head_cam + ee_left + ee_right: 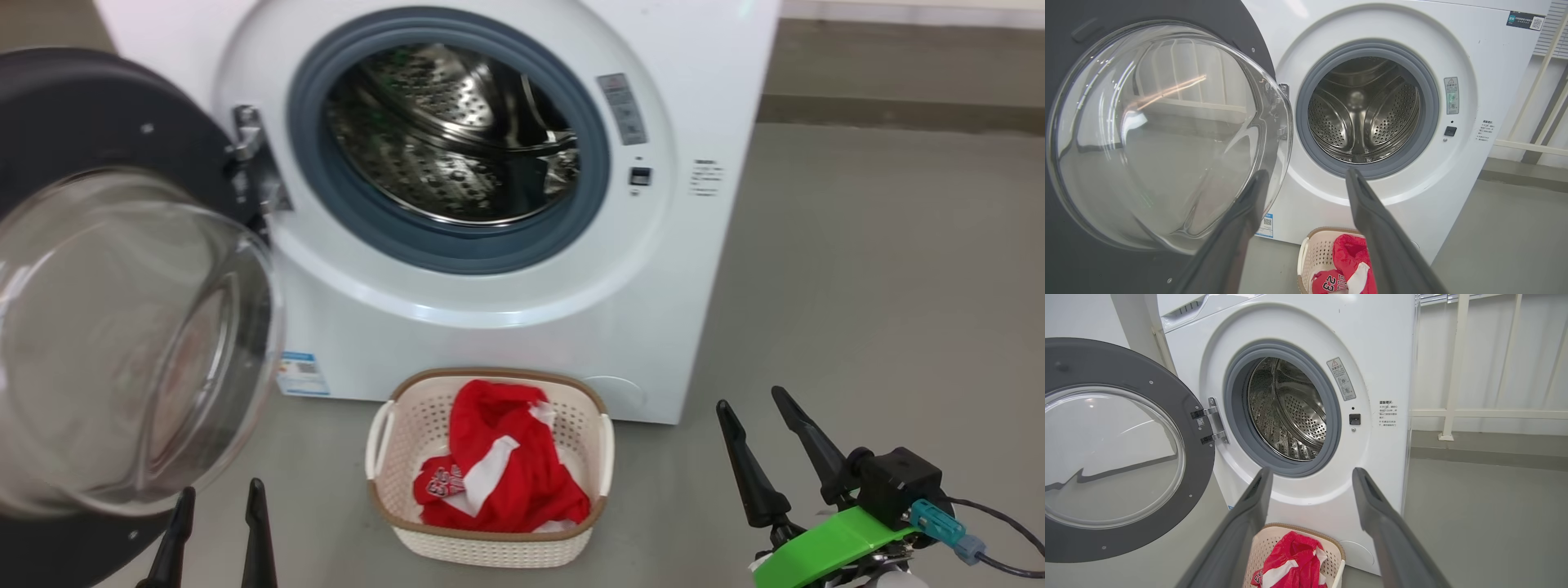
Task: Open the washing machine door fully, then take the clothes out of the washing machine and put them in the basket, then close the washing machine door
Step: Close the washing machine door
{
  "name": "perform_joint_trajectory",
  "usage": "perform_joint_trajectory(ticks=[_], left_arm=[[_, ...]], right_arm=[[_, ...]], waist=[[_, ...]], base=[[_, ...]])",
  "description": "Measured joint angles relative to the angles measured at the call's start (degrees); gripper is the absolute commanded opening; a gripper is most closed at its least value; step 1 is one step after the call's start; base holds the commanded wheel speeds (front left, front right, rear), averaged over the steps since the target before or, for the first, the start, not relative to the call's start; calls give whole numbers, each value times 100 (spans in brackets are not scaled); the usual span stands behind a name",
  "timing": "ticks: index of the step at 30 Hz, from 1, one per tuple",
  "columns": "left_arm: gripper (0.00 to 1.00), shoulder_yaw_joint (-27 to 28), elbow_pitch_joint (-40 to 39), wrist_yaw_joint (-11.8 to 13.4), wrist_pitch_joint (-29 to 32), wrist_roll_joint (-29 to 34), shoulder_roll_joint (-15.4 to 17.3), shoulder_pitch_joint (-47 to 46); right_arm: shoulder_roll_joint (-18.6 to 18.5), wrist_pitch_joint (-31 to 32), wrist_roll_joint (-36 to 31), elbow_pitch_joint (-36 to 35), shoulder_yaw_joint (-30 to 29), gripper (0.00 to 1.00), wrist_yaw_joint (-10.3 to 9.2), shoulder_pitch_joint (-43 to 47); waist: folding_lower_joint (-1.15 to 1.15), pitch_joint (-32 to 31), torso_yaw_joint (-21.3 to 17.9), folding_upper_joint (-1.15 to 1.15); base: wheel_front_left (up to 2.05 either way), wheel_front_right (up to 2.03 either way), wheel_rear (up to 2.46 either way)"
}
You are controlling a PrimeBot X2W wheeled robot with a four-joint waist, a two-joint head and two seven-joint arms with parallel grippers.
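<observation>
With the clothes (498, 465) in the basket (490, 557) and the door (82, 106) wide open, left gripper (221, 487) and right gripper (749, 398) sat spread and empty; a push on the slick bulging glass (122, 343) could slip, leaving the door unlatched.

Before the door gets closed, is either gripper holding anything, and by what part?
Nothing is held. The left gripper and right gripper are open and empty; the clothes lie in the basket.
</observation>
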Motion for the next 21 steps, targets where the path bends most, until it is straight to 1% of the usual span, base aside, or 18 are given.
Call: perform_joint_trajectory(ticks=[14, 21], left_arm=[[100, 22, -55, -4, 0, 7, 107, 30], [100, 81, -71, 3, 11, 8, 207, 144]], right_arm=[[67, 0, 33, -69, 121, 100, 0, 97], [96, 0, 33, -67, 152, 100, 0, 142]], waist=[[0, -156, 880, 0], [0, -278, 1154, 0]], base=[[0, 0, 0], [0, 0, 0]])
